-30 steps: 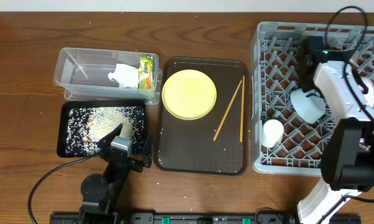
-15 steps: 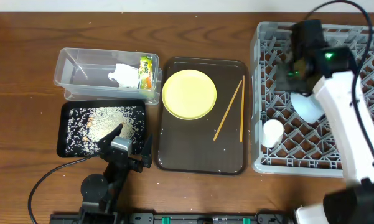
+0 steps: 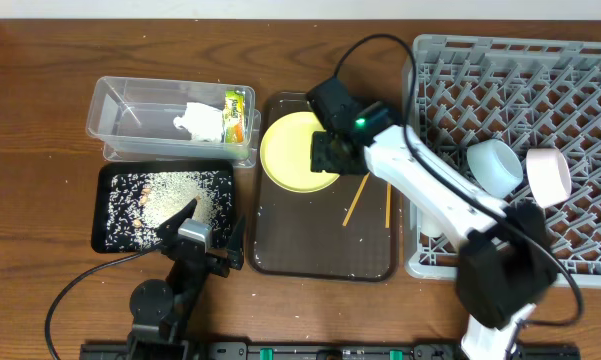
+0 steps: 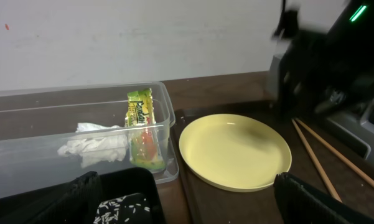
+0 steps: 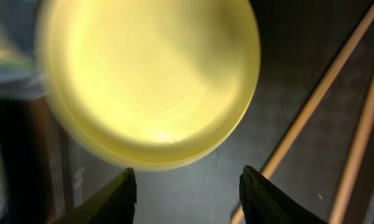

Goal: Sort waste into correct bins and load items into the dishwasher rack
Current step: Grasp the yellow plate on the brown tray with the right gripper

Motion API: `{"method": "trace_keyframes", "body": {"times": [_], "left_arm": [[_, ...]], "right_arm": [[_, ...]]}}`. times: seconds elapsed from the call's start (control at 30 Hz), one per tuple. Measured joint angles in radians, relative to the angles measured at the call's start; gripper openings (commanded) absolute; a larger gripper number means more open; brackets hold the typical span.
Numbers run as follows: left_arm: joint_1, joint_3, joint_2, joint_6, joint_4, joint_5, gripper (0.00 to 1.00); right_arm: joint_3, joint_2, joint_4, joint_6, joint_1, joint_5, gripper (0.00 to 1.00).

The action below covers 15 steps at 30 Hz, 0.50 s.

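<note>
Jaws parted and empty, our right gripper hovers over the yellow plate on the brown tray; our left gripper sits spread wide, holding nothing.

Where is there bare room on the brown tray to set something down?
Free: the near half of the brown tray, between the yellow plate and its front rim, left of the chopsticks. Crowded: the far end, where the right gripper hangs open over the plate.
</note>
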Motion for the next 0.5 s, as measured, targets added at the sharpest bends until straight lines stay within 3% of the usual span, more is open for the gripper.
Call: {"method": "trace_keyframes", "body": {"times": [0.17, 0.27, 0.33, 0.5], "left_arm": [[0.0, 0.0, 0.0, 0.0, 0.0, 0.0, 0.91], [0.0, 0.0, 0.0, 0.0, 0.0, 0.0, 0.91], [0.0, 0.0, 0.0, 0.0, 0.0, 0.0, 0.91], [0.0, 0.0, 0.0, 0.0, 0.0, 0.0, 0.91]], "right_arm": [[-0.002, 0.116, 0.028, 0.068, -0.014, 0.029, 0.45], [-0.004, 0.153, 0.028, 0.09, -0.015, 0.031, 0.16], [-0.004, 0.169, 0.028, 0.1, -0.015, 0.033, 0.01], [-0.003, 0.169, 0.019, 0.121, -0.022, 0.041, 0.01]]}}
